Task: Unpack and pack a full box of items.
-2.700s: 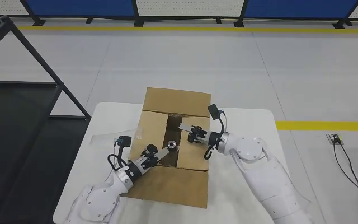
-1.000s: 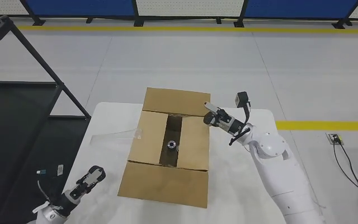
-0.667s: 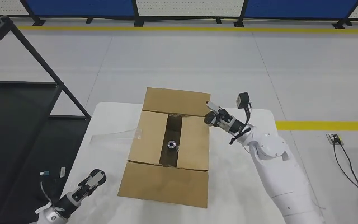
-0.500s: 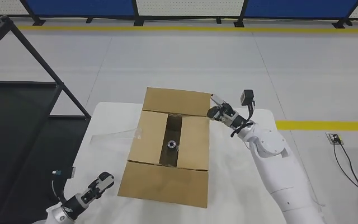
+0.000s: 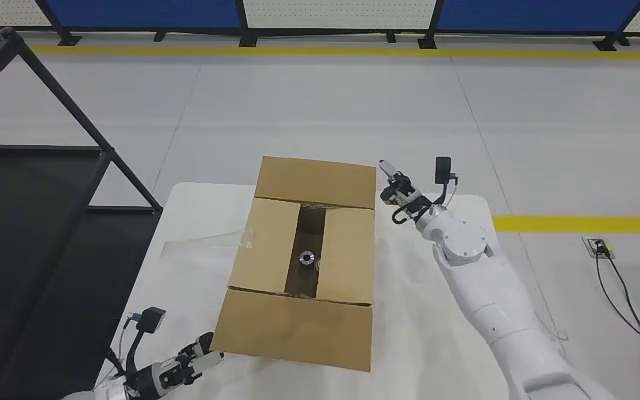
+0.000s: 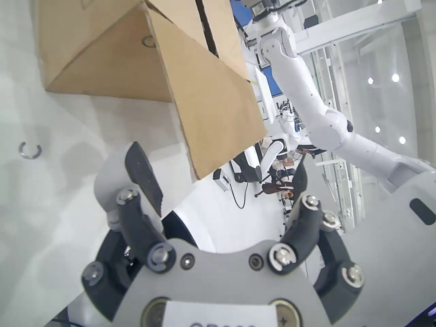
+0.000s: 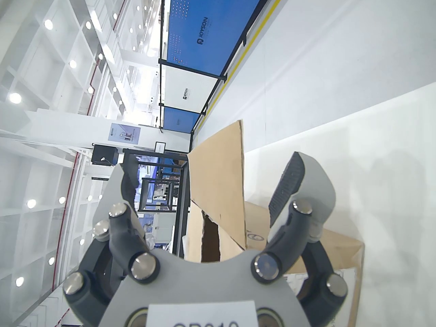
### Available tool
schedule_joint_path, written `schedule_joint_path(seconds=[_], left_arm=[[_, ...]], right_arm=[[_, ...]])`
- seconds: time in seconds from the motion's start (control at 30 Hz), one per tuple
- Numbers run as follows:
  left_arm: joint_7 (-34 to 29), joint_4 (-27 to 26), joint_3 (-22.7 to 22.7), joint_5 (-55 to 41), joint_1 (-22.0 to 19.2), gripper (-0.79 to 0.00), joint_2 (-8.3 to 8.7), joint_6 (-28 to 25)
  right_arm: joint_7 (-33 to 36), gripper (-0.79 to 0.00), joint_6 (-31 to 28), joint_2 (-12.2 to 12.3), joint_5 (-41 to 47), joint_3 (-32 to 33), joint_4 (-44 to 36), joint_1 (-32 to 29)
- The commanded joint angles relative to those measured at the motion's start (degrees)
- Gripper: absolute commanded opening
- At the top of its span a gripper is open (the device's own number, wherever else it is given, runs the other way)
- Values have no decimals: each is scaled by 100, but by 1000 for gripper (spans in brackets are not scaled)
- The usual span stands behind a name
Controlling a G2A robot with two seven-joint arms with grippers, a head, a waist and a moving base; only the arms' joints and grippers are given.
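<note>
A brown cardboard box (image 5: 305,262) stands mid-table, its top flaps parted by a narrow slot. A round metal item (image 5: 306,259) shows down in that slot. My left gripper (image 5: 207,352) is low at the box's near left corner; in the left wrist view it (image 6: 221,175) is open, and the near flap's corner (image 6: 204,137) reaches toward the gap. My right gripper (image 5: 392,178) hangs by the far right corner, open in its wrist view (image 7: 207,163) and facing the edge of the far flap (image 7: 218,178).
A clear tape strip (image 5: 208,241) lies on the white table (image 5: 430,330) left of the box. A small C-shaped ring (image 6: 30,150) lies on the table near my left gripper. A black frame rack (image 5: 60,160) stands off the table's left side.
Both grippers have left the box's slot. The left arm swung to the table's front left, then toward the near left corner. The right gripper went to the far right corner.
</note>
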Motion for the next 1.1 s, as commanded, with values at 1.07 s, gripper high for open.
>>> schedule_joint_path(seconds=[1.07], left_arm=[[1733,-1552,286,446,-109,0,80,82]], right_arm=[[1867,0,-1139,-46,840,336,632,600]])
